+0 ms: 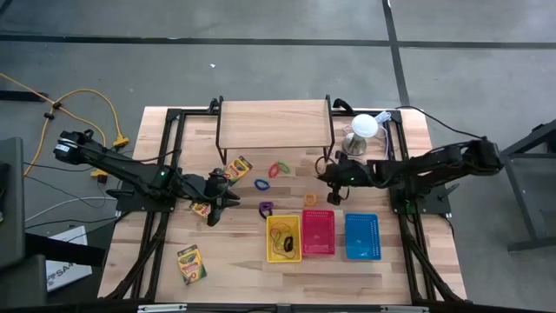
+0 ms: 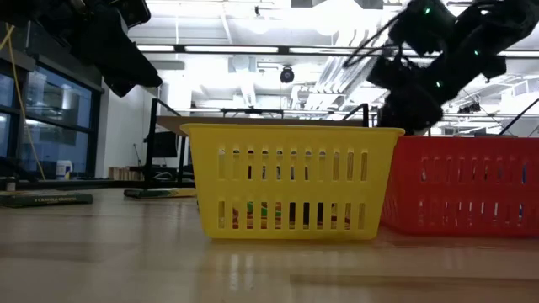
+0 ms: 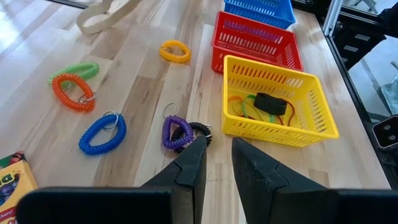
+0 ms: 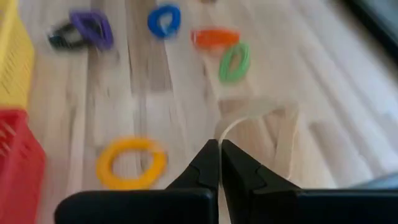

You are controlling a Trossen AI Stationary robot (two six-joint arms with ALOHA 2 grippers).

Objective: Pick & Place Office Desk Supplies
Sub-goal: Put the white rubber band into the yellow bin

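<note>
Near the purple coil (image 3: 176,132), left end effector (image 3: 216,163) slightly parted (right end effector (image 4: 219,163) closed on a beige band); risked snagging the black coil (image 3: 200,130).

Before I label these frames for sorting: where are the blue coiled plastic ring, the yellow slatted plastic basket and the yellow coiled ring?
Blue coiled plastic ring (image 3: 102,132), left wrist view, coil.
Yellow slatted plastic basket (image 3: 281,73), left wrist view, far rim.
Yellow coiled ring (image 4: 132,163), right wrist view, band.

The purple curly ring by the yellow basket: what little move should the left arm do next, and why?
Probably ease the left tool forward and down over the purple ring. Its fingers are a little apart and empty, and the ring lies on the table just ahead of them, touching a black ring. The yellow basket beside it already holds some items.
</note>
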